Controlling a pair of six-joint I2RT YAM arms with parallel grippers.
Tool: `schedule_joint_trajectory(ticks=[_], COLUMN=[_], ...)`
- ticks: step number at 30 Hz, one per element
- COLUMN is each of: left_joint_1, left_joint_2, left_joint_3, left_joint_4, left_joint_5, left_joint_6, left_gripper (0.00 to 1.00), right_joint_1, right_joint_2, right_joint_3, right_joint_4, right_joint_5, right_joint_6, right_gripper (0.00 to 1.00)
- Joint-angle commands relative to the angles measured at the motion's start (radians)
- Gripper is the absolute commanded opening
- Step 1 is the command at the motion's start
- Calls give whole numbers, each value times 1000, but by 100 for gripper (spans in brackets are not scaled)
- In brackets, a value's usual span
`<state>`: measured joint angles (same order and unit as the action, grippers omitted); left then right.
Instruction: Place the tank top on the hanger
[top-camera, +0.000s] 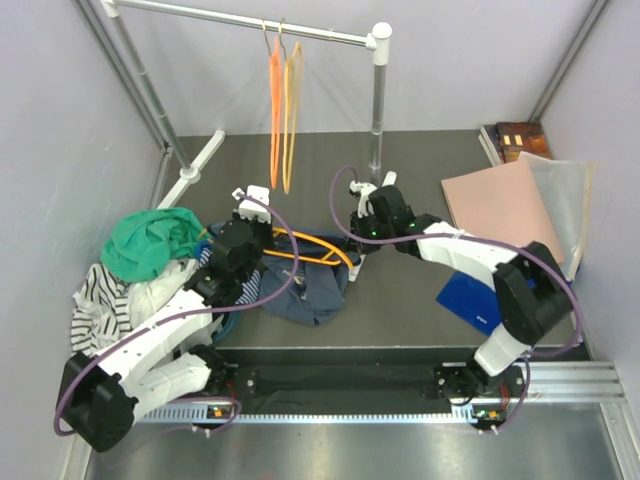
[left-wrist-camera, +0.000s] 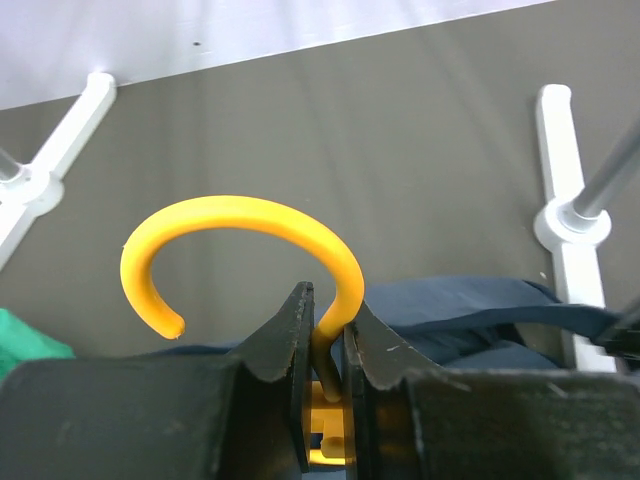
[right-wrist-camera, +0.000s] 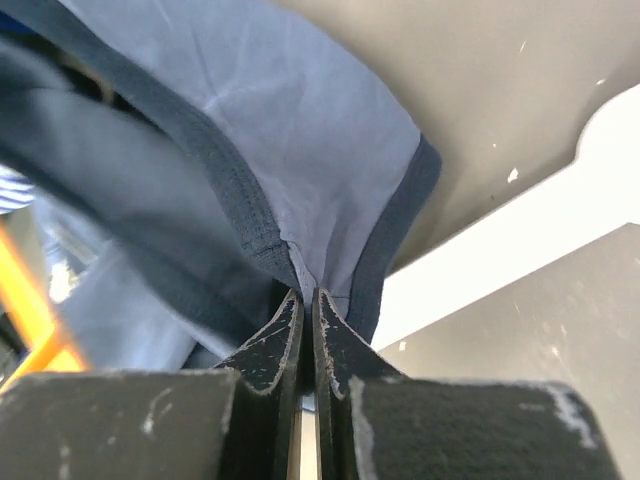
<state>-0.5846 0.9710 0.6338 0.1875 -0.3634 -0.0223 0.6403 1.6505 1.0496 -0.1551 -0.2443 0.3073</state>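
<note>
left gripper (left-wrist-camera: 328, 312) clenched on neck of amber plastic triangular hanger (left-wrist-camera: 250, 215), hook opening toward 7 o'clock | right gripper (right-wrist-camera: 307, 300) pinching hem of dark navy sleeveless cloth tank top (right-wrist-camera: 300, 130); rest heaped at 8 o'clock of that gripper; hanger seemingly lying across it

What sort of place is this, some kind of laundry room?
Likely a robotics test booth staged as a laundry corner: bolted-down robot arms, a small clothes rail with hangers, and heaped garments.
</note>
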Motion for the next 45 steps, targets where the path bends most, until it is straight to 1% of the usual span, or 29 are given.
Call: schedule_joint_trajectory(ticks=[1, 5, 9, 18, 29, 30, 31, 35, 39, 45], left_joint_1=[-1, -4, -4, -4, -6, -4, -4, -4, -6, -8], left_joint_2=[0, 23, 20, 9, 6, 5, 3, 3, 15, 25], left_joint_3=[6, 10, 0, -14, -45, -48, -49, -56, -52, -51], left_joint_4=[59, 78, 116, 168, 164, 162, 159, 161, 164, 188], left_joint_5=[-86, -117, -132, -147, -118, -117, -115, -105, -108, -72], left_joint_6=[45, 47, 39, 35, 25, 25, -7, -19, -30, -60], left_gripper=[0, 0, 0, 0, 0, 0, 0, 0, 0, 0], right_joint_1=[-5, -7, -5, -4, -2, -1, -1, 7, 44, 105], right_joint_2=[-130, -191, -215, -216, -261, -262, -267, -268, -262, -229], right_joint_3=[15, 7, 0, -36, -14, -7, -2, 24, 88, 182], right_joint_4=[-121, -201, -262, -279, -296, -296, -296, -290, -293, -216], right_joint_5=[0, -10, -3, -16, -16, -16, -16, -23, -36, -61], right_joint_6=[-37, -45, -59, -62, -39, -36, -37, -33, -25, 9], right_gripper=[0, 0, 0, 0, 0, 0, 0, 0, 0, 0])
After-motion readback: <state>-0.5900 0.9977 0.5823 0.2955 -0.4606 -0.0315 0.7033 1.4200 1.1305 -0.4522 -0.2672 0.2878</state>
